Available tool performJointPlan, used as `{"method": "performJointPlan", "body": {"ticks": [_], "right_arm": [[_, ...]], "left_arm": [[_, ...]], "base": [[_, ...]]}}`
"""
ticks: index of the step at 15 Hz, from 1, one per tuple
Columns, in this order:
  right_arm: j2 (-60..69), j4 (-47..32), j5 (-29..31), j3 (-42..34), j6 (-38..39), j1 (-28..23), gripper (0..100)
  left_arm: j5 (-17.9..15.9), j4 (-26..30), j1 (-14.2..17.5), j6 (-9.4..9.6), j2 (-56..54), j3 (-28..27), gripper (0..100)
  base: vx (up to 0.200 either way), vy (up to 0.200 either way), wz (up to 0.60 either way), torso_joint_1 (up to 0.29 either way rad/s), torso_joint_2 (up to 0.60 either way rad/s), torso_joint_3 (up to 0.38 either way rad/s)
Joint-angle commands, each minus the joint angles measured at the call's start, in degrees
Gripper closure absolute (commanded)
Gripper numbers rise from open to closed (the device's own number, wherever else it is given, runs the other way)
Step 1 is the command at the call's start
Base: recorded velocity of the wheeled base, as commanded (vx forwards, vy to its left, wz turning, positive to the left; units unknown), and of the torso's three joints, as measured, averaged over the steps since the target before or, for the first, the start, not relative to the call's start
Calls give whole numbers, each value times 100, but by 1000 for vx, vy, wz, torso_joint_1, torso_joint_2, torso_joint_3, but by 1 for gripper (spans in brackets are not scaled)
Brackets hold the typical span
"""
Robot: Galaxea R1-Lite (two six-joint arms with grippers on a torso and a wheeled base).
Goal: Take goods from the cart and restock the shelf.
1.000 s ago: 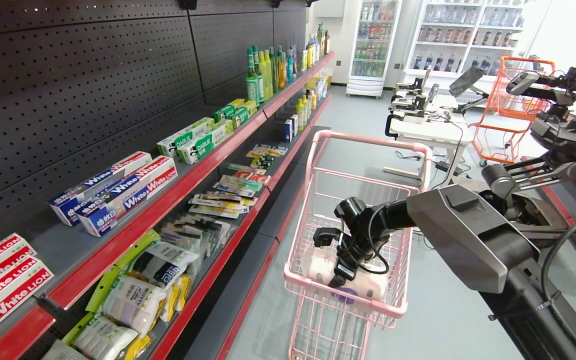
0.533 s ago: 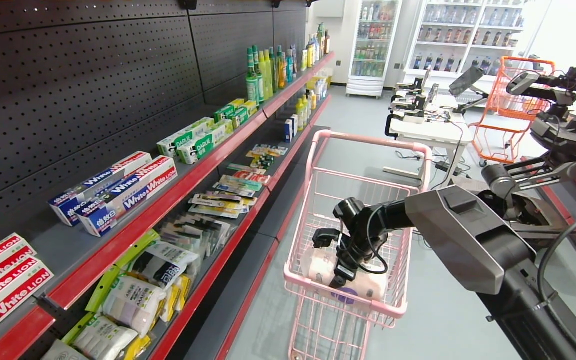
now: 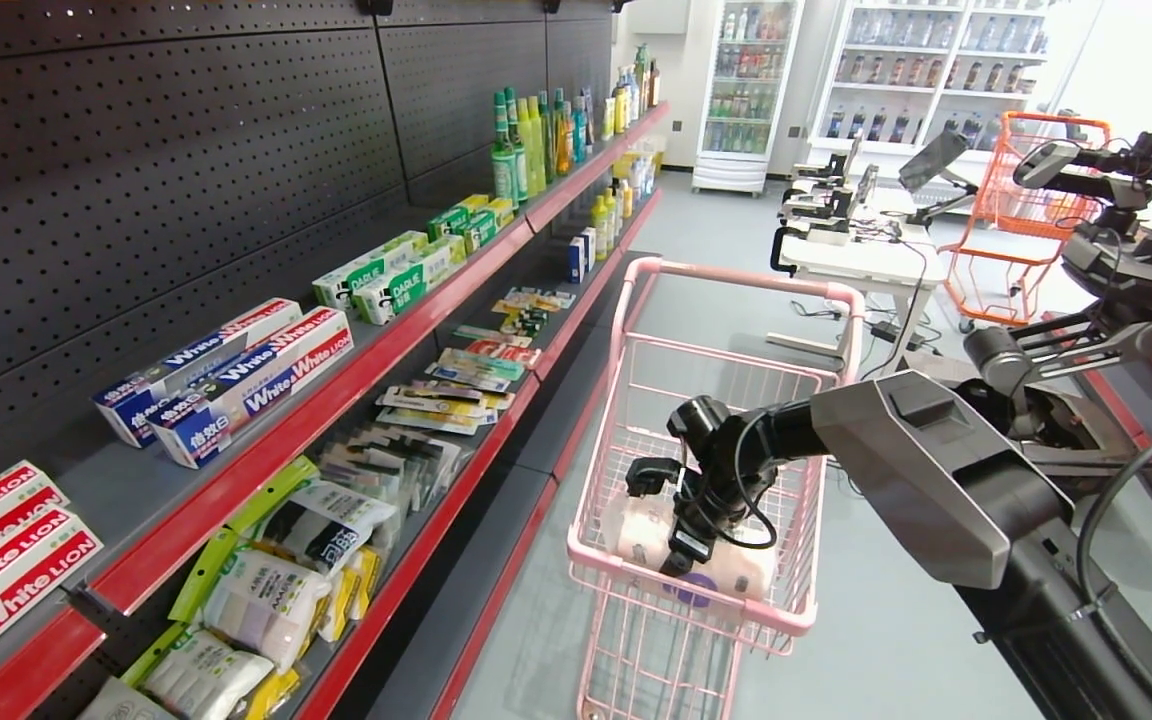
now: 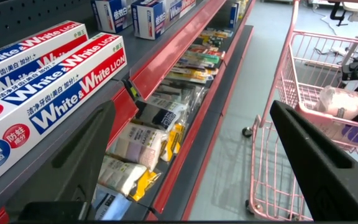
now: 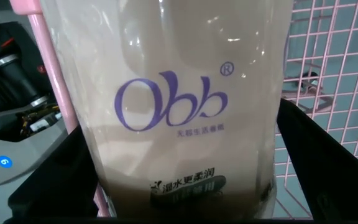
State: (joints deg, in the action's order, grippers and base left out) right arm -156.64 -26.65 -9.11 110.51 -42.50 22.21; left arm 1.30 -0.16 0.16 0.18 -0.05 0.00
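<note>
Right tool [image 3: 681, 555] open around the tissue pack [image 3: 736, 575] inside the pink cart [image 3: 726, 600].
The pack lies in the cart's near end, just behind the front rim, with the right tool's fingers open at its two sides. The left tool [image 4: 191, 124] is spread wide, off the cart's shelf [image 3: 416, 330] side, close to the toothpaste boxes [image 4: 48, 81].

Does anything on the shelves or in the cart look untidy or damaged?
The soft packs on the lower shelf lie heaped, tilted and overlapping, unlike the neat boxes above. Nothing looks spilled or broken.
</note>
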Motion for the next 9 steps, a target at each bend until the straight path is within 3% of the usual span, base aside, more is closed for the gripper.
{"method": "performJointPlan", "body": {"ticks": [1, 4, 5, 9], "right_arm": [[2, 2, -3, -3, -13, 3, 0], [2, -7, -39, 6, -39, 3, 0], [2, -7, -12, 15, -31, 3, 100], [10, 11, 93, -38, 66, 3, 100]], "left_arm": [[1, -2, 2, -1, 5, 0, 0], [1, -2, 2, -1, 5, 0, 0], [1, -2, 2, -1, 5, 0, 0], [1, -2, 2, -1, 5, 0, 0]], "base": [[0, 0, 0, 0, 0, 0], [0, 0, 0, 0, 0, 0], [0, 0, 0, 0, 0, 0], [0, 0, 0, 0, 0, 0]]}}
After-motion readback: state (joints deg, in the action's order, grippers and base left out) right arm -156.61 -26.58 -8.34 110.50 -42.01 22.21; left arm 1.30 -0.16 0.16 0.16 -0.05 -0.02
